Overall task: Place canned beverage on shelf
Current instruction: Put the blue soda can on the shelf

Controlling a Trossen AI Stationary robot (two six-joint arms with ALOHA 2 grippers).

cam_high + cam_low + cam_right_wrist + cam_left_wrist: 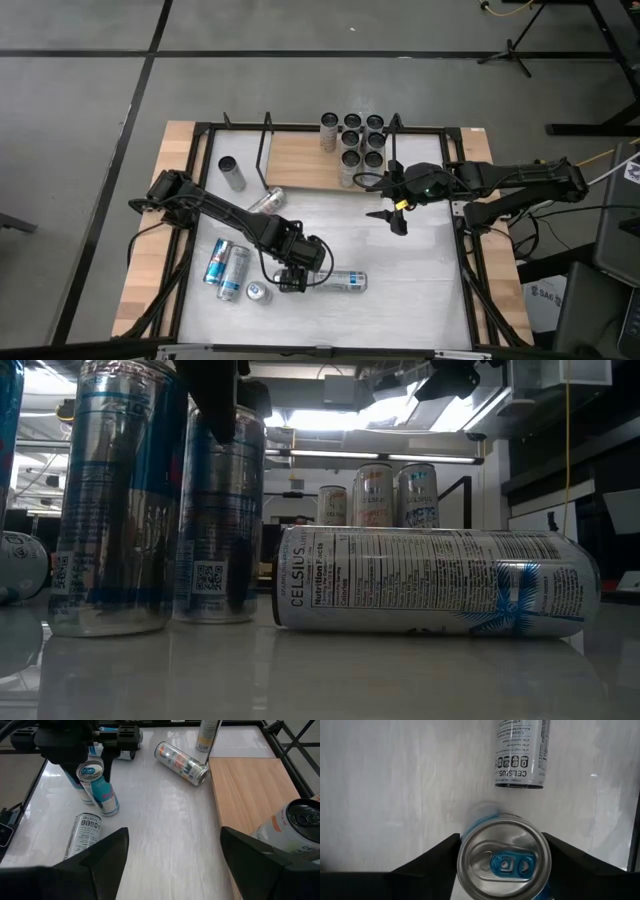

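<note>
Left wrist view: left gripper (pixel 502 865) jaws straddle upright can (pixel 504 860), grip unclear; right gripper (pixel 392 213) jaws released.

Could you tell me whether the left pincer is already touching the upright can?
Cannot tell: in the left wrist view, the left pincer brackets the upright can, but no clear contact or gap shows.

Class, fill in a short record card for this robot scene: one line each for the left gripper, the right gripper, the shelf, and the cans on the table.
left gripper: fingers either side of an upright can with a blue tab; grip not confirmed
right gripper: open, empty, beside the shelf's near edge
shelf: wooden board in a black rod frame, with a cluster of upright cans at one end
cans on the table: white Celsius can lying on its side by the left gripper; others stand or lie on the white tabletop
</note>
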